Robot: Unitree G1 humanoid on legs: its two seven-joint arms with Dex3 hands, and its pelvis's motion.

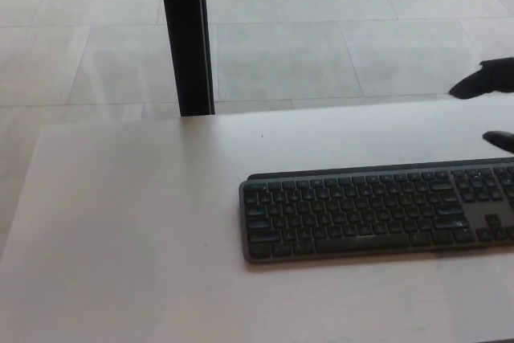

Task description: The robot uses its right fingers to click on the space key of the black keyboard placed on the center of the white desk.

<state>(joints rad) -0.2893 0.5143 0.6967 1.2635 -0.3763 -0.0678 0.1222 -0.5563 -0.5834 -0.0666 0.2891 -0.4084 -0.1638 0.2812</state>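
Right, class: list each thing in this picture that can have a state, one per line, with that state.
black keyboard: flat on the desk, nothing touching it.
right hand: at the picture's right edge, beyond the keyboard, off the keys, fingers apart, holding nothing.
white desk: bears only the keyboard.
left hand: not in view.

Bare desk [120, 222] lies left of the keyboard [377, 214]; a black post [186, 38] stands behind.
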